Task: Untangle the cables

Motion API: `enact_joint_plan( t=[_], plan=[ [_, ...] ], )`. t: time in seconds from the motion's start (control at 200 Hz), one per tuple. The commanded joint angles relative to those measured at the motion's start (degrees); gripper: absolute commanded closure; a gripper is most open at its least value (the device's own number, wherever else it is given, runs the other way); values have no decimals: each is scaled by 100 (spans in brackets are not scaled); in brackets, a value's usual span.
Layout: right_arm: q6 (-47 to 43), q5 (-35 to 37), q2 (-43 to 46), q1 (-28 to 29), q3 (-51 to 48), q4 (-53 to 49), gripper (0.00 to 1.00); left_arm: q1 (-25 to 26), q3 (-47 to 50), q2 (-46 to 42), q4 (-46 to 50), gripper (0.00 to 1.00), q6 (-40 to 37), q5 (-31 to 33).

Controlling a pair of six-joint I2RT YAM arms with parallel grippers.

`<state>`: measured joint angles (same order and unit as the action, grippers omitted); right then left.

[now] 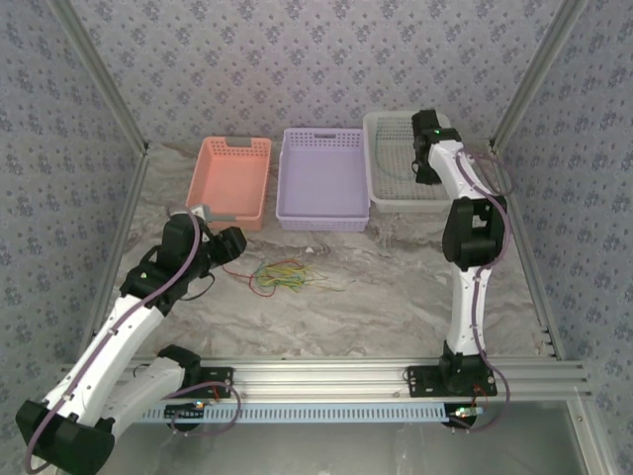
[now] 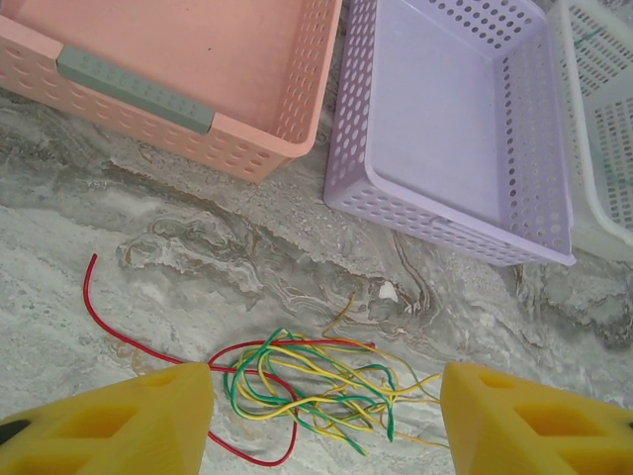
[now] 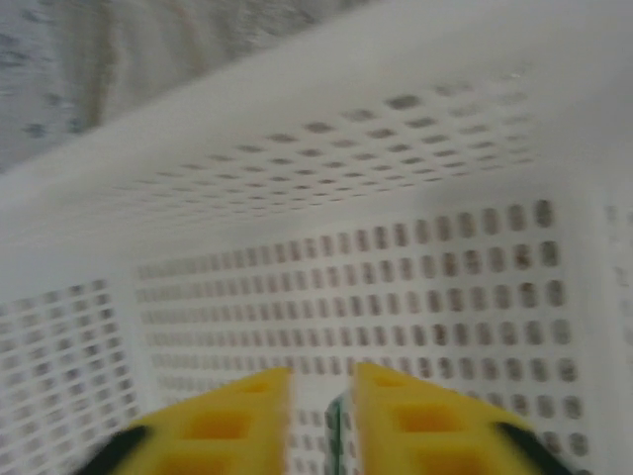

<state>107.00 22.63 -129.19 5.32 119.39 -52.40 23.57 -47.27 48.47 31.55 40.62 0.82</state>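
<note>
A tangle of red, yellow and green cables lies on the marble tabletop in front of the baskets. One red cable trails off to its left. My left gripper hovers well above the tangle, open, its yellow fingers either side of the bundle and not touching it. My right gripper is inside the white basket, its jaws a little apart. A thin green cable lies against the inner face of its right finger.
A salmon basket and a lilac basket stand left of the white one, along the back. A green strand shows in the white basket. Patterned walls and metal posts close in the table.
</note>
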Motion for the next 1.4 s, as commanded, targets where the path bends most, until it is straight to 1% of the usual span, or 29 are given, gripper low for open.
enact_joint_plan(
  t=[0.0, 0.045, 0.145, 0.265, 0.38, 0.43, 0.52, 0.61, 0.68, 0.735, 0.759, 0.799, 0.879, 0.919, 0.974, 1.014, 1.069, 1.174, 1.244, 1.349, 1.394],
  plan=[
    [61, -4, 189, -27, 20, -418, 42, -3, -221, 30, 2, 38, -8, -134],
    [-50, 93, 362, -10, -100, -363, 34, 6, -246, 1, 26, 38, 6, -135],
    [-224, 466, 829, 84, -337, -381, 24, 24, -216, -51, 30, 38, 27, -129],
    [-540, 813, 1444, 168, -621, -324, 24, 33, -190, 10, 116, 38, 66, -141],
    [-1369, 1190, 2272, 367, -1141, 127, 33, 42, -213, 306, 318, 38, 118, -279],
    [-2111, 1288, 2705, 539, -1582, 599, 36, 42, -202, 481, 342, 37, 117, -404],
    [-3615, 1233, 3464, 993, -2432, 1427, 36, 55, -122, 775, 336, 37, 87, -546],
    [-5280, 687, 4071, 1659, -3334, 2275, 35, 72, -60, 1036, 338, 37, 39, -637],
    [-6623, 57, 4423, 2350, -4101, 2829, 35, 70, 36, 1213, 274, 38, 57, -705],
    [-7344, -254, 4655, 2966, -4743, 3219, 35, 86, 129, 1315, 234, 38, 96, -702],
    [-7567, -473, 4717, 3158, -4981, 3343, 35, 94, 186, 1342, 201, 39, 117, -698],
    [-7800, -878, 4754, 3453, -5359, 3408, 35, 94, 261, 1372, 167, 39, 165, -668],
    [-7911, -1534, 4728, 3859, -5699, 3286, 35, 112, 468, 1380, 81, 40, 239, -594],
    [-8049, -1696, 4710, 4110, -5819, 3275, 35, 117, 590, 1376, 28, 41, 270, -548],
    [-8214, -1696, 4634, 4453, -5867, 3157, 35, 130, 744, 1384, 25, 42, 298, -419],
    [-8295, -1553, 4546, 4685, -5862, 3059, 35, 126, 871, 1385, 39, 43, 357, -280],
    [-8383, -1499, 4373, 4877, -5836, 2984, 34, 130, 1059, 1354, 16, 44, 461, -120],
    [-8504, -1317, 3957, 5036, -5717, 2876, 32, 97, 1328, 1289, -123, 44, 721, 98],
    [-8665, -1259, 3639, 5076, -5556, 2884, 31, 7, 1432, 1288, -255, 43, 868, 122],
    [-8969, -1045, 3116, 5133, -5164, 2704, 31, -366, 1545, 1419, -560, 41, 1033, -106],
    [-9145, -981, 2963, 5175, -4847, 2696, 31, -523, 1531, 1516, -631, 40, 1084, -186]
  ],
)
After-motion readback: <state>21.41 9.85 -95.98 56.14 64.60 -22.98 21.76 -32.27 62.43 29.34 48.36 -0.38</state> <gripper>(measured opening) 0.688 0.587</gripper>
